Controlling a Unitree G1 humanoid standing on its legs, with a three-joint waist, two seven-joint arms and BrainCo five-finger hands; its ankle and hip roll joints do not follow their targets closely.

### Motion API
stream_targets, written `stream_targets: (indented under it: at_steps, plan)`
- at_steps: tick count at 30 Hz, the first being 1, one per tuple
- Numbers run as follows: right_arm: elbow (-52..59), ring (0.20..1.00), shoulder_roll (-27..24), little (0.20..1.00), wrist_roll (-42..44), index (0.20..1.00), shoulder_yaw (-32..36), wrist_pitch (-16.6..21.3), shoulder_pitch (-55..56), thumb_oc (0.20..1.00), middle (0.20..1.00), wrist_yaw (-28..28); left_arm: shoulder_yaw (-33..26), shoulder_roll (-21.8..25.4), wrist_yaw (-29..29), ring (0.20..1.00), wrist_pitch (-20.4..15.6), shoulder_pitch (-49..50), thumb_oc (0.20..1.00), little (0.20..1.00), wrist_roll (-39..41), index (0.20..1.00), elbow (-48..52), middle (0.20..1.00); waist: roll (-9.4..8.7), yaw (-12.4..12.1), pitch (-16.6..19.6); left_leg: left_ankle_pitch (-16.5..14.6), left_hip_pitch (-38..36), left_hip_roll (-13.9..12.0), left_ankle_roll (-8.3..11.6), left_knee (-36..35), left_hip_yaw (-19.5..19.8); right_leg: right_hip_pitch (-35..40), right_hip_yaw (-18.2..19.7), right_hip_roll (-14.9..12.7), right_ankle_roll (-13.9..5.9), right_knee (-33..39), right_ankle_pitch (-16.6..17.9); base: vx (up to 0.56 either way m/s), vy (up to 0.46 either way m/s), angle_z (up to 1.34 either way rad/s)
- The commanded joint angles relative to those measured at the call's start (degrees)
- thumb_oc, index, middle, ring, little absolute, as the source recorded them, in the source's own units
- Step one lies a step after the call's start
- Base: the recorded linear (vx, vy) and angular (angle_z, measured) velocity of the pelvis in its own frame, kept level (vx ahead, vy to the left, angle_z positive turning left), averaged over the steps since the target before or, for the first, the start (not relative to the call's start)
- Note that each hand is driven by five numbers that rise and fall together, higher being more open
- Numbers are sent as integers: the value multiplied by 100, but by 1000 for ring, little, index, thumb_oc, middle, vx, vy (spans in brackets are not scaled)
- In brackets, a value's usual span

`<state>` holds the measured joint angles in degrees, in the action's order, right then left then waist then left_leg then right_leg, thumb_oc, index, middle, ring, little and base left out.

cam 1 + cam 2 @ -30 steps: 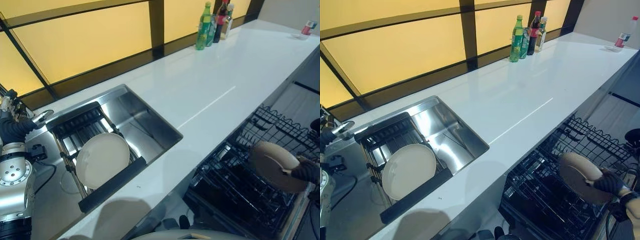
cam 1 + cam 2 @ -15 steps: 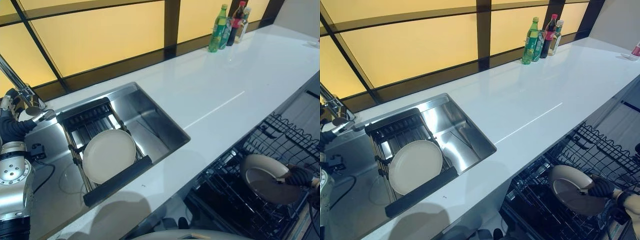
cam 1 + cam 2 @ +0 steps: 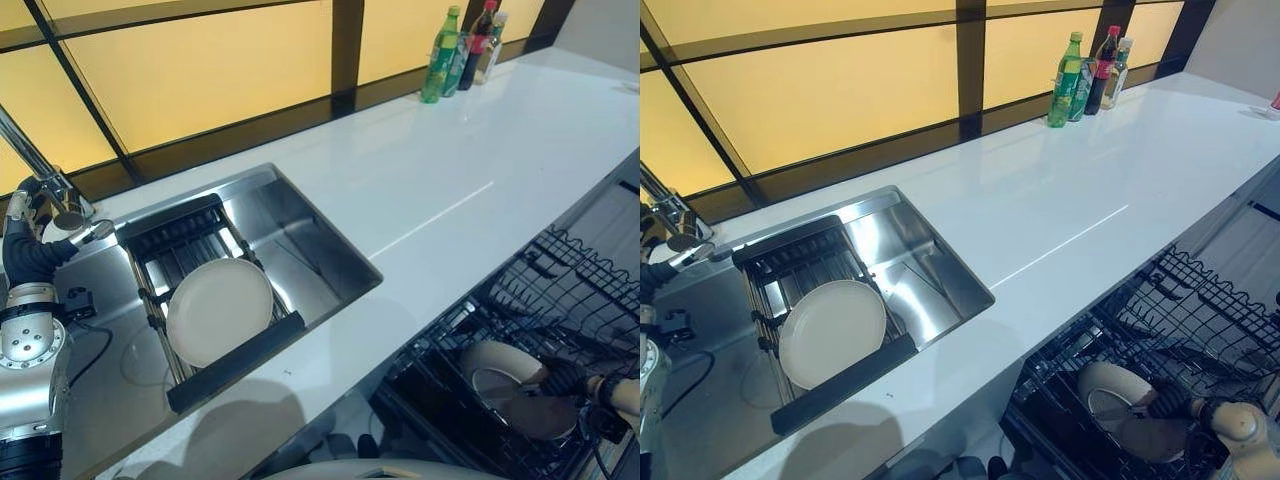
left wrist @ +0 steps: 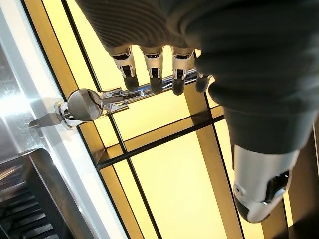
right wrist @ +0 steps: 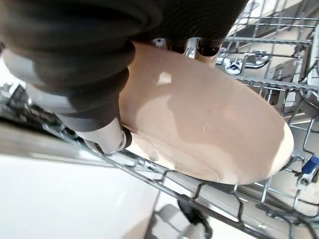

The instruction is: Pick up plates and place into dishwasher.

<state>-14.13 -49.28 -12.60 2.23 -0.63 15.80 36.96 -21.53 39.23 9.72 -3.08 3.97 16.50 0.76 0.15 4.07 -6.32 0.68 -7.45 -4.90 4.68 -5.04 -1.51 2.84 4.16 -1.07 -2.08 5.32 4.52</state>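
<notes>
The placing step is what's in hand: the right hand [image 3: 580, 385] is down inside the pulled-out dishwasher rack [image 3: 560, 300], fingers and thumb clamped on the edge of a cream plate [image 3: 500, 372], which lies low among the wires at the rack's near end, tilted rather than properly upright. From the right wrist view the plate's [image 5: 209, 129] pale face looks smooth and glossy, with one wire of the rack [image 5: 199, 191] running just under its rim; I'd say it is touching or about to touch, though I can't tell whether it has seated between the tines. To my eye the next move is to stand the plate into a slot, let the rim bear on the wires, then ease the fingers off and lift clear without dragging it along. A glazed plate like this would slip easily if let go too soon. A second cream plate [image 3: 220, 310] lies flat on the drying rack [image 3: 180, 245] across the left end of the sink [image 3: 310, 245], so there is more to fetch. The left hand [image 4: 159, 74] hangs up by the tap [image 4: 87, 103], fingers straight and holding nothing.
</notes>
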Motion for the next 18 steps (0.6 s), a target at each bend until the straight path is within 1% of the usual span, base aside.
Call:
stream_targets:
  at_steps: [1,3,6,9,10,11,12,14,18]
  plan:
    - [2,200,55,200,-65,200,-594,149,-151,200,200,80,226,422,67,1000,-173,-403,1000,1000,-263,1000,-106,1000,-83,-28,122,169,410,127,-24,204,466,-28,-182,-172,-268,-774,-630,37,25,1]
    - [-102,200,212,200,-116,200,-803,115,-145,200,200,-11,268,399,68,1000,-108,-451,1000,1000,-288,1000,-41,1000,-54,-34,89,172,433,147,-31,216,510,-44,-170,-173,-268,-812,-657,2,16,2]
    - [-340,200,392,200,-483,200,-1091,101,-211,200,200,-221,376,394,93,1000,-89,-535,1000,1000,-314,1000,-40,1000,-17,-48,40,171,462,164,-35,234,541,-59,-182,-187,-267,-848,-677,-6,26,7]
    - [-534,200,506,200,-546,200,-1338,36,-275,200,200,-423,488,460,124,1000,-5,-598,1000,1000,-329,1000,25,1000,14,-64,-9,167,466,186,-44,236,571,-40,-206,-207,-270,-841,-684,-9,20,9]
    - [-568,200,540,200,-552,200,-1401,-8,-286,200,200,-471,522,497,225,1000,-4,-622,1000,1000,-442,1000,38,1000,27,-70,-17,169,478,195,-44,249,584,-42,-209,-214,-273,-847,-685,-12,28,10]
    - [-593,200,576,200,-541,200,-1433,-75,-288,200,200,-530,531,547,322,1000,-71,-644,1000,1000,-745,1000,15,1000,37,-74,-20,167,490,208,-47,259,595,-42,-208,-222,-277,-855,-690,-14,37,10]
    - [-637,200,622,200,-542,200,-1489,-184,-323,200,200,-601,599,680,299,1000,-100,-706,1000,1000,-874,1000,-31,1000,55,-72,-20,166,495,218,-51,261,598,-48,-220,-236,-289,-876,-700,-13,36,7]
    - [-731,200,660,200,-511,200,-1546,-273,-346,200,200,-699,694,793,233,1000,-10,-819,1000,1000,-861,1000,-1,1000,63,-77,-24,160,514,239,-64,283,609,-53,-240,-249,-296,-911,-721,-14,29,5]
    - [-850,200,770,200,-430,200,-1572,-269,-322,200,200,-922,802,849,214,1000,59,-919,1000,1000,-837,1000,-31,1000,64,-85,-15,130,506,286,-99,320,634,-59,-265,-255,-305,-985,-749,-3,18,5]
